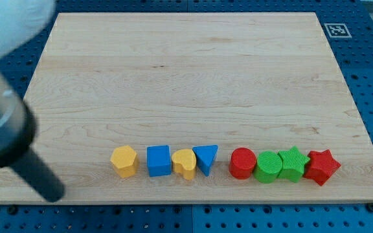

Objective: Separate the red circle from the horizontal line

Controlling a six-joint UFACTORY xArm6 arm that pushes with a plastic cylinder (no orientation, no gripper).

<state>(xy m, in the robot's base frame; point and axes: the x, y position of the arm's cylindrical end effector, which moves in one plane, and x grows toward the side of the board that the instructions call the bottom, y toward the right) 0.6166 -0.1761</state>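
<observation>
A horizontal line of several blocks lies near the view's bottom on the wooden board (186, 77). From left to right: a yellow hexagon (124, 161), a blue square (159, 160), a yellow heart (184, 163), a blue triangle (206, 158), then a small gap, the red circle (242, 162), a green circle (267, 167), a green star (292, 164) and a red star (321, 167). The red circle touches the green circle. My dark rod comes down at the view's bottom left; my tip (52, 192) is far left of the yellow hexagon and touches no block.
The arm's blurred white and dark body (2, 97) covers the view's left edge. A fiducial tag (337, 30) sits off the board's top right corner on the blue perforated table (371, 77).
</observation>
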